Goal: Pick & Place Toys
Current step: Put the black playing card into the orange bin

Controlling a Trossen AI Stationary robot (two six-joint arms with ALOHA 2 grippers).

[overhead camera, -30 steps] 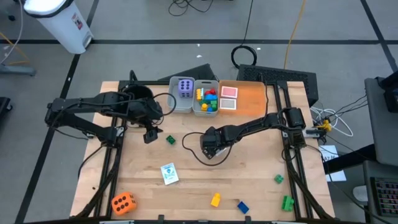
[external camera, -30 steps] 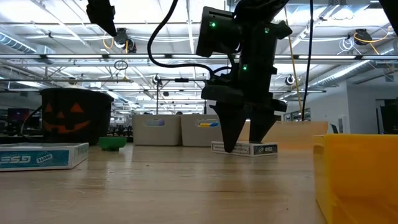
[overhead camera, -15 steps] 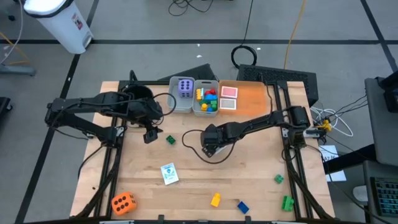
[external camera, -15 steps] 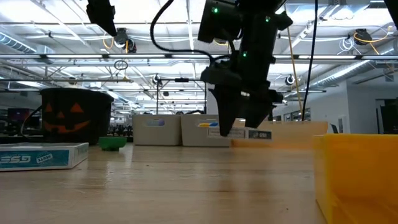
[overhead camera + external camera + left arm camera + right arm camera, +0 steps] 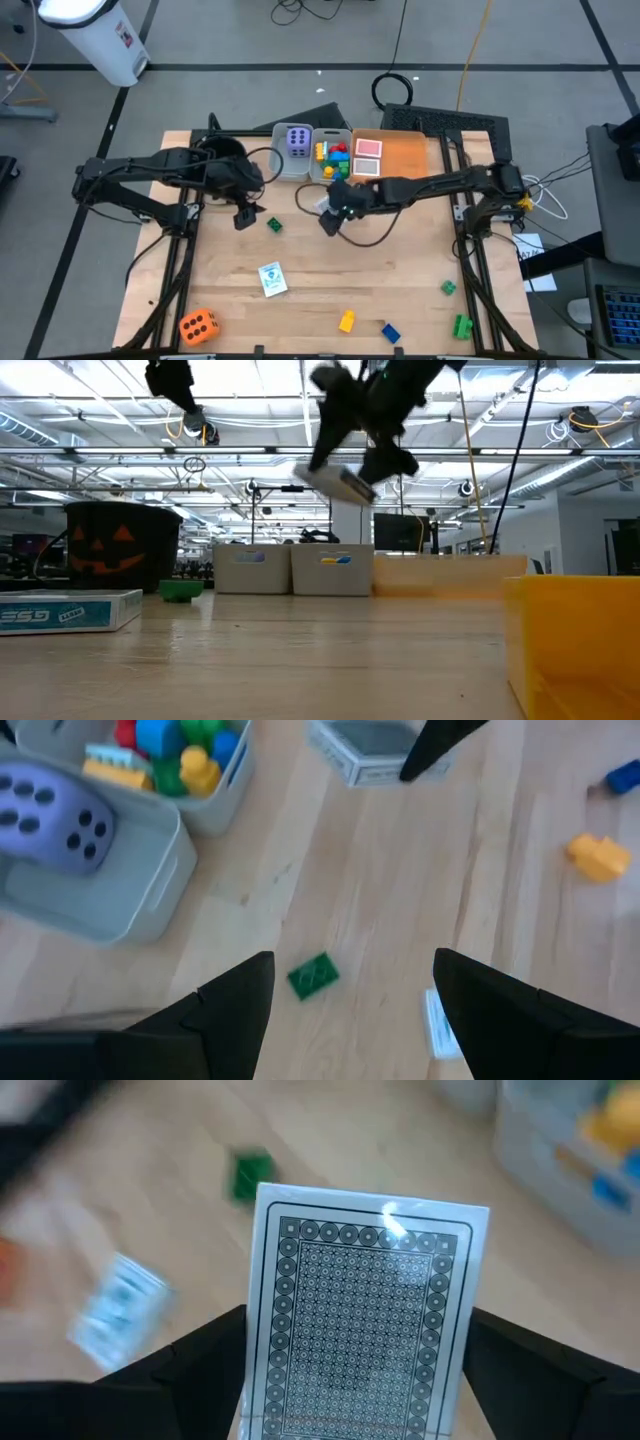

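My right gripper (image 5: 329, 213) hangs above the table's middle, shut on a card pack with a grey patterned back (image 5: 365, 1315); in the low view the pack (image 5: 341, 482) is tilted high over the wood. My left gripper (image 5: 243, 215) waits open above a green brick (image 5: 313, 974) lying flat on the table. One grey bin holds a purple die (image 5: 297, 141); the bin beside it holds coloured bricks (image 5: 334, 160). Two cards (image 5: 368, 157) lie on the orange tray (image 5: 405, 155). A blue-printed card (image 5: 271, 278), an orange die (image 5: 198, 325) and loose bricks (image 5: 346, 321) lie nearer the front. My right gripper pinches the card pack between its two fingers, one on each long side (image 5: 262, 1342), near the end closest to the wrist. The fingers (image 5: 190, 1375) slant downward and run along the pack. The pack is lifted clear of the table and tilted, patterned face up.
The two grey bins (image 5: 284, 168) and the orange tray stand in a row at the table's far edge. Blue (image 5: 390, 332) and green bricks (image 5: 461, 325) lie at the front right. A black pumpkin bucket (image 5: 122, 545) stands on the table at its far left.
My right gripper has risen from the tabletop with the card pack and gone toward the far edge and the bins, tipping its fingers less steeply down. The pack, which lay flat on the wood, now hangs tilted, clear of the table.
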